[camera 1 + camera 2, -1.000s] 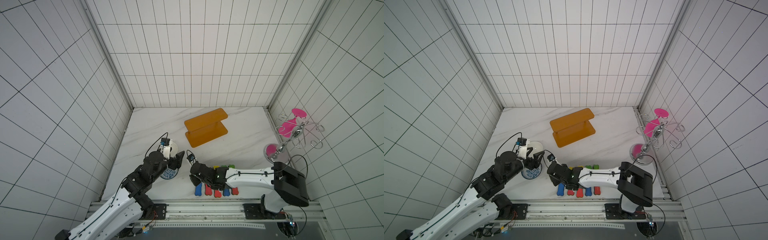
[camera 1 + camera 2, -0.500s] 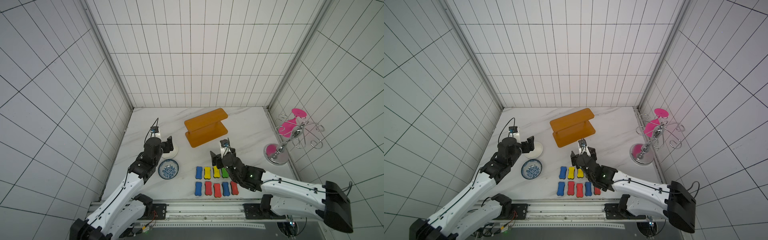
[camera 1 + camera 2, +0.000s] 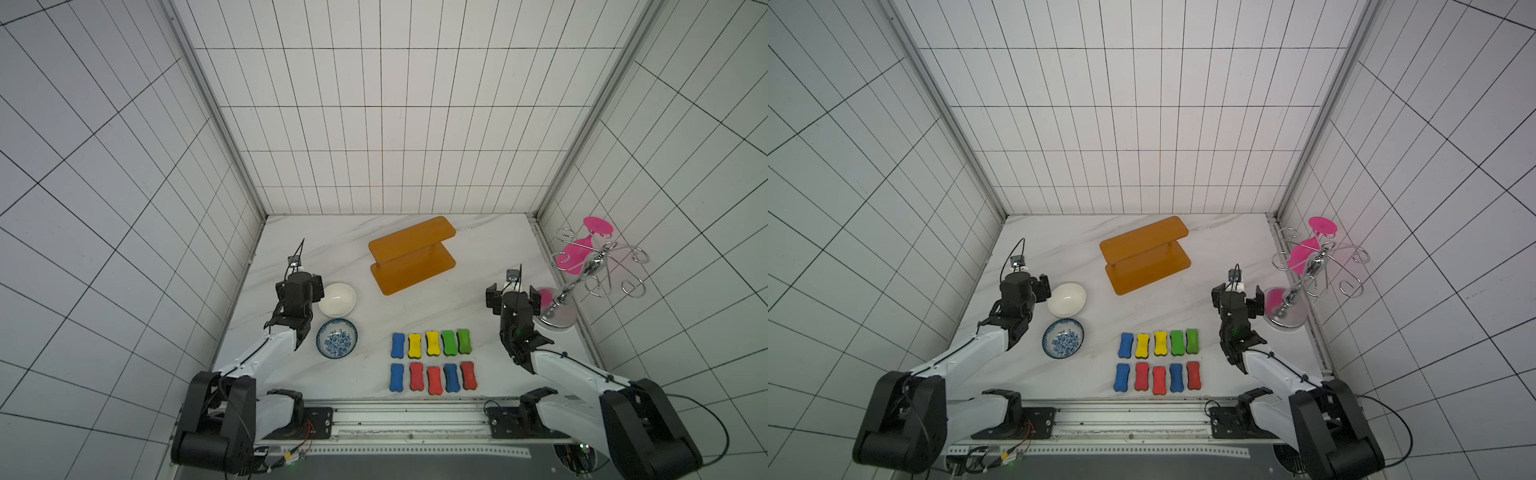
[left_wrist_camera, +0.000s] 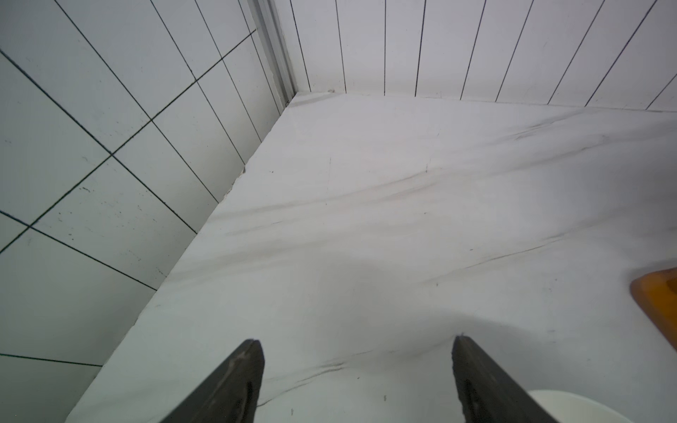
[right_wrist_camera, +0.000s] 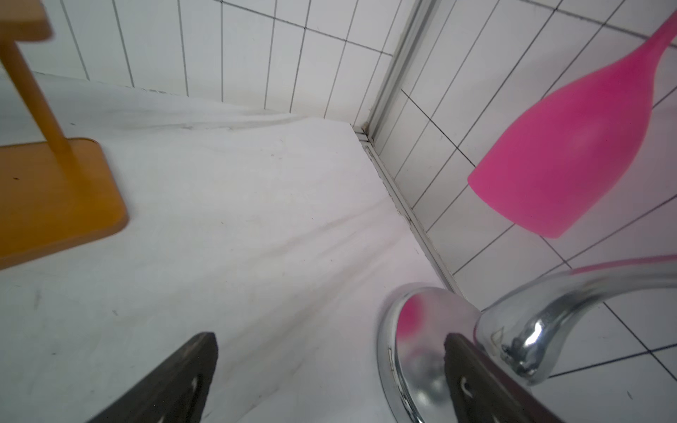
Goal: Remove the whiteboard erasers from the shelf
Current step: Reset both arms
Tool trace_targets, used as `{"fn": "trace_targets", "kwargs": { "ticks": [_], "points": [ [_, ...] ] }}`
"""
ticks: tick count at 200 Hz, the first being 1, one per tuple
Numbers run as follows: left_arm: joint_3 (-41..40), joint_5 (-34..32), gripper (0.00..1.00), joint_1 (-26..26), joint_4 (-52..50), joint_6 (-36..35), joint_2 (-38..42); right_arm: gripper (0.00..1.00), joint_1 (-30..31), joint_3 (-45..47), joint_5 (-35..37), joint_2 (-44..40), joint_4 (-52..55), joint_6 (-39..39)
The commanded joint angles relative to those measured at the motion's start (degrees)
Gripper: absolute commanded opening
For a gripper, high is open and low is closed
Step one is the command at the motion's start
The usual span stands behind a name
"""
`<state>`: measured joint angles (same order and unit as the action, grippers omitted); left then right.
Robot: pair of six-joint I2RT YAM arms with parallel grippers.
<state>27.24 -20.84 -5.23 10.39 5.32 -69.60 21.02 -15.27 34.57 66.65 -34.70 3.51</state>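
Note:
Several whiteboard erasers lie on the marble table in two rows near the front edge. The back row runs from a blue one [image 3: 397,345] through yellow [image 3: 432,343] to green [image 3: 464,340]. The front row holds blue and red ones [image 3: 434,380]. The orange shelf [image 3: 411,253] [image 3: 1144,253] stands behind them, and nothing shows on its boards. My left gripper [image 3: 300,283] [image 4: 357,348] hovers open beside the white bowl. My right gripper [image 3: 514,293] [image 5: 329,340] is open and empty, right of the erasers and next to the chrome stand.
A white bowl [image 3: 337,299] and a blue-patterned bowl [image 3: 336,338] sit left of the erasers. The chrome wire rack [image 3: 582,270] with one pink glass [image 5: 568,146] stands at the right wall. Its base [image 5: 414,348] is close to my right fingers.
The right arm has pulled off the erasers and swung right to the chrome stand, its gripper going from shut to open. The left arm has drawn back from over the bowls.

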Motion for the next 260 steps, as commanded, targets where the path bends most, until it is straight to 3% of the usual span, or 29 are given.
{"fn": "trace_targets", "kwargs": {
  "ticks": [1, 26, 72, 112, 143, 260],
  "points": [
    [-2.4, 6.9, 0.85, 2.2, 13.0, -4.1, -1.1, 0.99, -3.5, 1.9, -3.9, 5.1, -16.4, 0.1],
    [-5.8, 9.2, 0.85, 3.5, 21.6, -7.0, -4.0, 0.99, -6.9, -0.4, -6.8, 10.3, -19.8, 1.4],
    [-3.1, 15.2, 0.87, 5.0, 23.1, -7.9, -8.2, 0.99, -13.1, 1.8, -12.2, 21.4, -35.6, -1.3],
    [-0.3, 17.9, 0.90, 5.8, 19.2, -7.8, -9.9, 0.99, -15.9, -3.0, -16.1, 21.4, -24.9, -3.9],
    [-2.2, 22.5, 0.91, 7.6, 22.4, -4.8, -8.7, 0.99, -19.6, -7.4, -21.4, 21.4, -15.5, -6.6],
    [-3.2, 24.5, 0.95, 8.9, 37.1, -0.7, -19.5, 0.99, -20.3, -8.0, -21.7, 21.5, -14.5, -7.4]
  ]
}}
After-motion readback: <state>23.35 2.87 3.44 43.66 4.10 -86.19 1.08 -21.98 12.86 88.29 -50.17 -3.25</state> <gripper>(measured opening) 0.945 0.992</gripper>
